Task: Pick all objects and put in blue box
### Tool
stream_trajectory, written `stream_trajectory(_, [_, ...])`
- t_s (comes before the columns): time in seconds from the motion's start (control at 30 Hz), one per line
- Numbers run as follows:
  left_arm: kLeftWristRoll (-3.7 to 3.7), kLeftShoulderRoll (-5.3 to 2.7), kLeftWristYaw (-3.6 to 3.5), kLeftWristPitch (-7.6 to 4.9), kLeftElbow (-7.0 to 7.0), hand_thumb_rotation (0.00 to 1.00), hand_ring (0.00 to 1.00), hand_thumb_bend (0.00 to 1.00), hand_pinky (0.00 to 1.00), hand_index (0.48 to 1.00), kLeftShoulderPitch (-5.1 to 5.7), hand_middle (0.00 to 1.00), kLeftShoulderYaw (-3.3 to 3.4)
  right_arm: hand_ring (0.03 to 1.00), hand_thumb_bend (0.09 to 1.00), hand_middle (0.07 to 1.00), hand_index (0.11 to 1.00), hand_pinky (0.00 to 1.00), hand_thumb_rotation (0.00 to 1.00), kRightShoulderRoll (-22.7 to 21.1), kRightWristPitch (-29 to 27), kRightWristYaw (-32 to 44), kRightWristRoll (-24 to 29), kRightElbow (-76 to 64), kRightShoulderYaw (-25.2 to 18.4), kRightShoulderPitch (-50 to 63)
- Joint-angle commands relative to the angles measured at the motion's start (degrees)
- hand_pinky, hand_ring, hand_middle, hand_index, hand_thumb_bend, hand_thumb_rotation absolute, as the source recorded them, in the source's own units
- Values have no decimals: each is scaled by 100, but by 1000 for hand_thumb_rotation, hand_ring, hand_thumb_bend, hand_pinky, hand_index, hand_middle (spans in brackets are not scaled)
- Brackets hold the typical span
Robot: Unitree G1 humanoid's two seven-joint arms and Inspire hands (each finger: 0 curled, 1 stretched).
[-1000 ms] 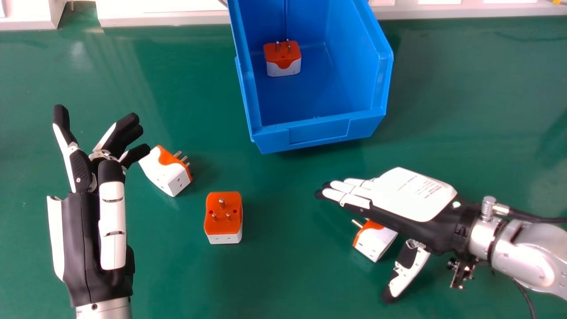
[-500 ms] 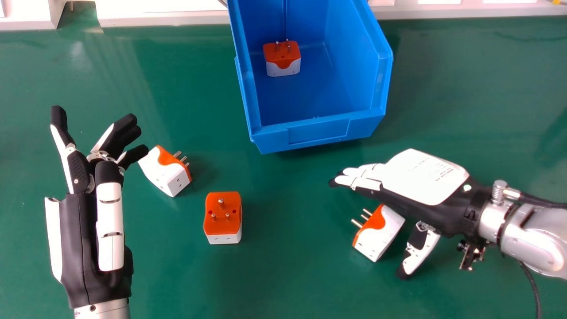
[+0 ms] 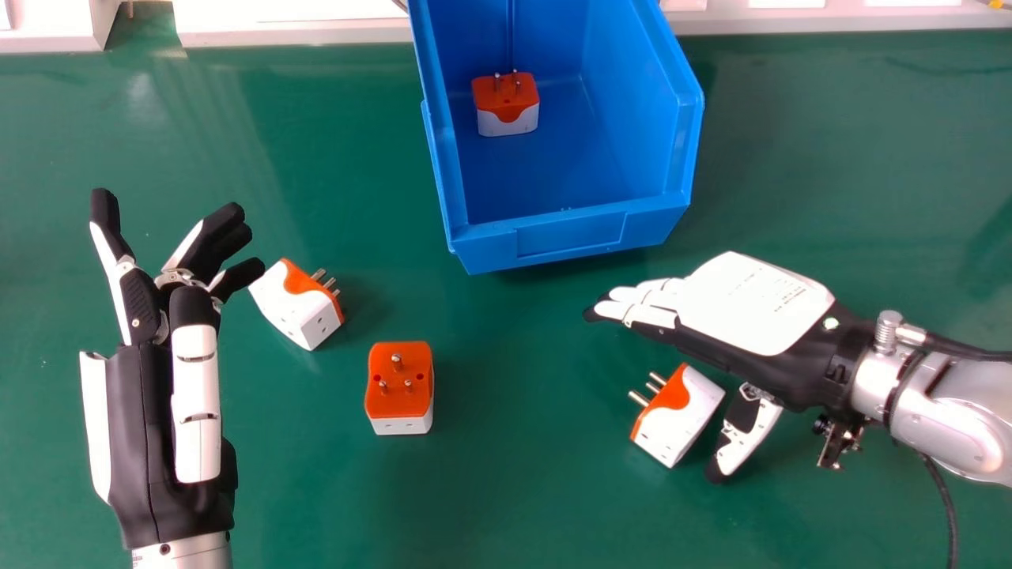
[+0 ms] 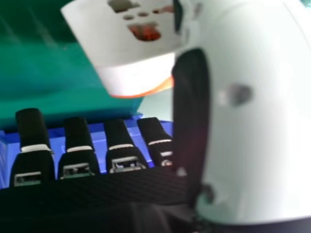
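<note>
The left hand (image 3: 142, 427) and right hand (image 3: 751, 308) were spread open and empty, the latter near the rightmost boxy orange-and-white plastic adapter (image 3: 681, 415).

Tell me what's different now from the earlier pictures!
The right hand moved toward the blue box and a little to the right, uncovering more of the adapter near it. Nothing was grabbed or let go. That adapter, the other three and the box stayed put; the left hand hardly moved.
</note>
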Motion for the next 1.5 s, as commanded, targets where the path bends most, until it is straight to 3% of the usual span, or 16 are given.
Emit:
stream_trajectory(0.0, [3, 48, -28, -104, -98, 894, 819, 449, 752, 782, -7, 826, 1, 812, 1000, 878, 883, 637, 115, -23, 13, -224, -67, 16, 42, -140])
stream_trajectory(0.4, [-91, 13, -40, -116, -89, 900, 820, 441, 753, 781, -27, 826, -9, 817, 1000, 869, 883, 664, 124, 213, 611, -1012, -782, 5, 627, -13])
stream_trajectory(0.63, [-106, 18, -45, -126, -81, 901, 814, 440, 746, 779, -12, 821, -2, 814, 1000, 872, 885, 660, 93, 217, 568, -1040, -716, 117, 784, -54])
stream_trajectory(0.87, [-64, 11, -38, -121, -118, 899, 813, 442, 745, 778, 7, 820, -19, 785, 1000, 857, 857, 618, 56, 203, 577, -1155, -756, 193, 904, -122])
stream_trajectory(0.97, [-106, 27, -68, -119, -85, 898, 813, 443, 745, 778, -7, 820, -24, 730, 991, 804, 810, 562, 32, 217, 509, -1282, -724, 253, 936, -147])
stream_trajectory(1.1, [-128, 20, -94, -83, -106, 898, 814, 442, 749, 779, 3, 821, -31, 537, 870, 612, 628, 465, 2, 325, 175, -1487, -447, 519, 881, -176])
stream_trajectory(1.17, [-144, 19, -120, -92, -104, 898, 814, 443, 749, 779, 2, 821, -30, 469, 606, 573, 526, 411, 88, 361, -13, -1600, -343, 666, 870, -212])
stream_trajectory(1.27, [-181, 8, -154, -88, -117, 898, 815, 443, 756, 779, 0, 821, -33, 428, 540, 492, 506, 376, 14, 384, -185, -1716, -294, 808, 881, -273])
stream_trajectory(1.47, [-179, -9, -156, -47, -173, 898, 816, 442, 758, 780, 24, 822, -50, 418, 527, 472, 502, 371, 0, 351, -199, -1993, -487, 845, 965, -366])
